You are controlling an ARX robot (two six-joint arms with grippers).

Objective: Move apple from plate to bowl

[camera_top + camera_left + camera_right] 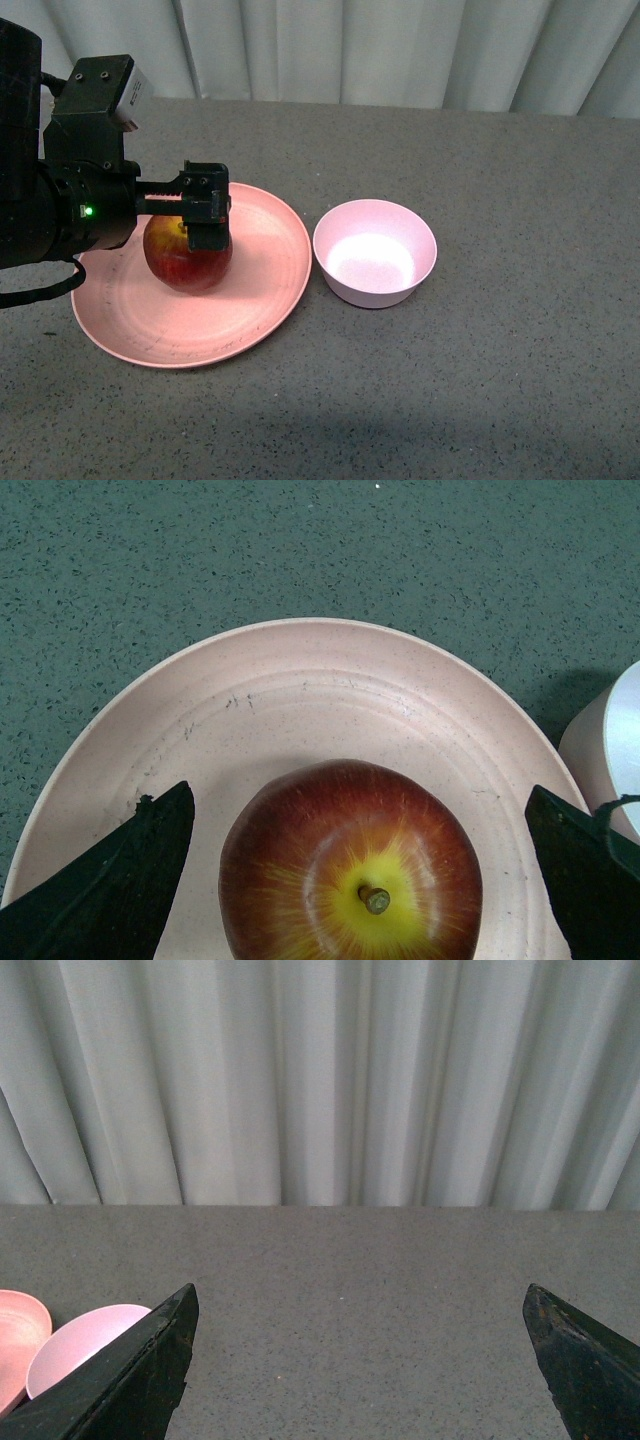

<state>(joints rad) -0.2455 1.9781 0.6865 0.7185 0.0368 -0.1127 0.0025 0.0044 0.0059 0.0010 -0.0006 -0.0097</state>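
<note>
The dark-red apple sits stem-up on the wide salmon-pink plate, left of centre. My left gripper hangs open right over it, one black finger down beside the apple's right flank. In the left wrist view the apple lies between the spread fingers, apart from both, on the plate. The small pale pink bowl stands empty just right of the plate. My right gripper is open over bare table, with the bowl and the plate's edge at one side.
The grey speckled tabletop stretches round plate and bowl. A pale pleated curtain closes off the table's far edge. The right arm does not show in the front view.
</note>
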